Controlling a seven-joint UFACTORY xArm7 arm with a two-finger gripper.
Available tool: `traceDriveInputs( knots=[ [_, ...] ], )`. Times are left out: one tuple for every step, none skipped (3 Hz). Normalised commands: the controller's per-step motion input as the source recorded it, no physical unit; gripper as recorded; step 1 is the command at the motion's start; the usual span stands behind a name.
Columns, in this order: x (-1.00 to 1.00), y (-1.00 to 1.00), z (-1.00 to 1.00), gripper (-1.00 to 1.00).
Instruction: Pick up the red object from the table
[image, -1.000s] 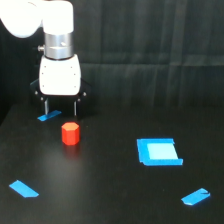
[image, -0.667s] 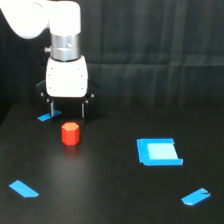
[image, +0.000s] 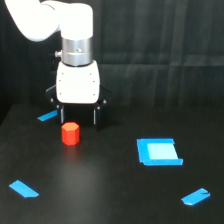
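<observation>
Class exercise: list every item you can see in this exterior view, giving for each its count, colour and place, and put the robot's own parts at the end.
red object: 1, red-orange, on the table just below the gripper.
blue square patch: 1, blue with a paler centre, right of middle.
blue tape strips: 3, blue; far left, bottom left, bottom right.
table: 1, matte black, fills the lower view.
arm: 1, white, top left.
gripper: 1, white body with dark fingers, open, above the red object.

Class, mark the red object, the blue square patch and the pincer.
red object (image: 70, 133), exterior view, front face.
blue square patch (image: 159, 151), exterior view, pale centre.
pincer (image: 79, 118), exterior view, gap between the dark fingertips.
</observation>
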Motion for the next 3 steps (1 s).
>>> traceDriveInputs(
  knots=[
    [0.34, -0.74, 0.12, 1.0],
    [0.33, -0.73, -0.09, 0.94],
    [0.05, -0.54, -0.2, 1.0]
  ],
)
